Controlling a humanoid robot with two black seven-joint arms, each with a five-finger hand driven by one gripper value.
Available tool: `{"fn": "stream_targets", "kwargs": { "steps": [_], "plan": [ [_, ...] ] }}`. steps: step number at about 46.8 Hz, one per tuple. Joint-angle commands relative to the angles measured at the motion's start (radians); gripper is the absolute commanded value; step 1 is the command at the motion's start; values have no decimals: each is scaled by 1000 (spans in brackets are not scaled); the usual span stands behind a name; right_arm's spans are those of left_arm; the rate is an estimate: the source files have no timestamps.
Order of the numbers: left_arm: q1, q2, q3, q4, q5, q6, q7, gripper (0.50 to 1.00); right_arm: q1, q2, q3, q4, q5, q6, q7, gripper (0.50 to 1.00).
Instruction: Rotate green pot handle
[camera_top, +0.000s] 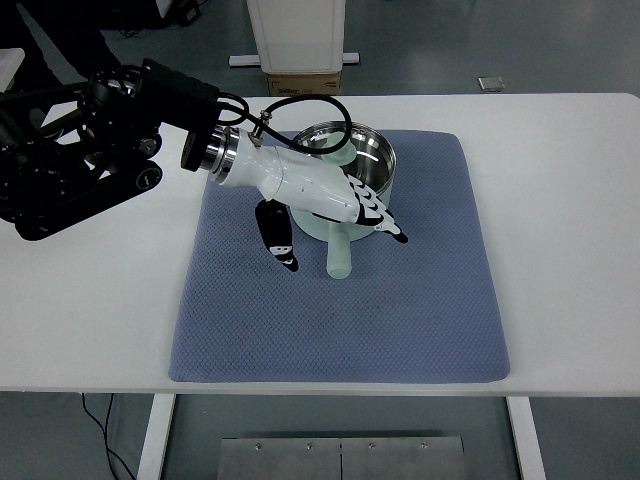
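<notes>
A pale green pot (350, 160) with a shiny steel inside stands on the blue mat (400, 300), toward its far middle. Its green handle (339, 258) points toward the near edge. My left hand (335, 205), white with black fingertips, reaches in from the left and hovers over the pot's near wall and the handle's root. Its fingers (385, 222) are spread to the right of the handle, and the thumb (275, 238) hangs down to its left. Nothing is grasped. The near side of the pot is hidden by the hand.
The mat lies on a white table (560, 200). A cardboard box (304, 82) and a white cabinet stand behind the table's far edge. My black left arm (90, 140) covers the table's far left corner.
</notes>
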Motion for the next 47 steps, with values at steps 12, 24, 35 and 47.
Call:
{"fn": "stream_targets", "kwargs": {
  "steps": [12,24,35,47],
  "plan": [
    [3,-71,33,37,5,3,0,1000,0,0,0,3,-1,0,0,1000],
    [9,-125,67,114,8,3,0,1000,0,0,0,-1,-1,0,0,1000],
    [8,-150,90,115,82,3,0,1000,0,0,0,-1,1,0,0,1000],
    [9,-159,90,135,155,8,0,1000,0,0,0,3,-1,0,0,1000]
  ]
}}
